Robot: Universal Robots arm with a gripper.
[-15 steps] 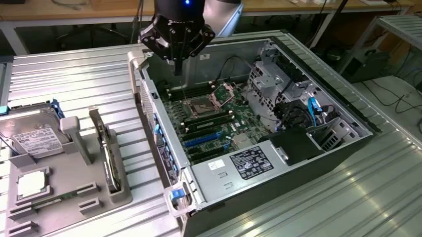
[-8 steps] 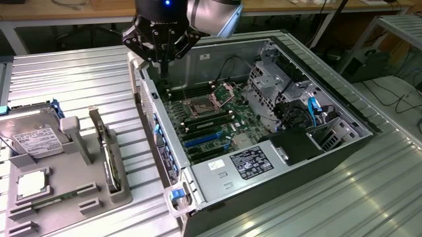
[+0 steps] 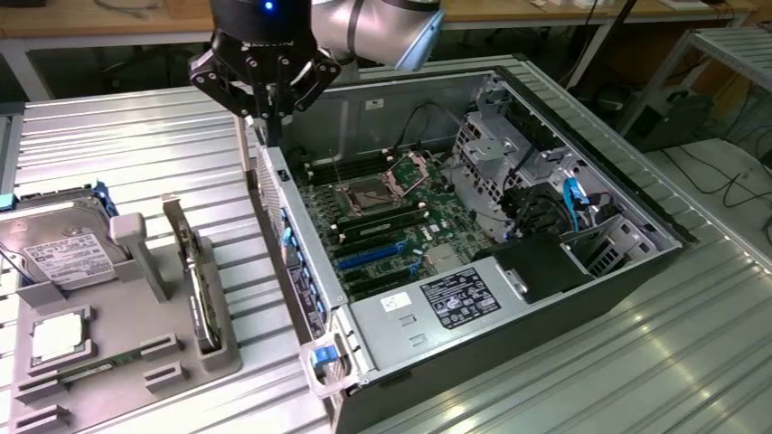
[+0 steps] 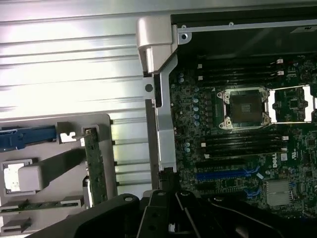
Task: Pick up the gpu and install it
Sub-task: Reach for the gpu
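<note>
Exterior view: we see open computer case (image 3: 531,208) on ribbed metal worktop (image 3: 133,154), with bare strip between case wall and grey holder (image 3: 121,334). Lab benches behind. Pincer (image 3: 273,127) above case's wall, tips apparently pressed together, empty. gpu (image 3: 201,294) on edge in holder, well apart.

Wrist view: motherboard (image 4: 237,148) exposed. gpu (image 4: 94,168) upright in slot, ribbed worktop between it and case rim. Pincer (image 4: 167,186) over rim.

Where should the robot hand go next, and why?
Probably down and toward the exterior view's left. The thin green circuit-board gpu stands on edge in the grey holder, not yet picked up. The black gripper hangs above the wall of the open black computer case.
</note>
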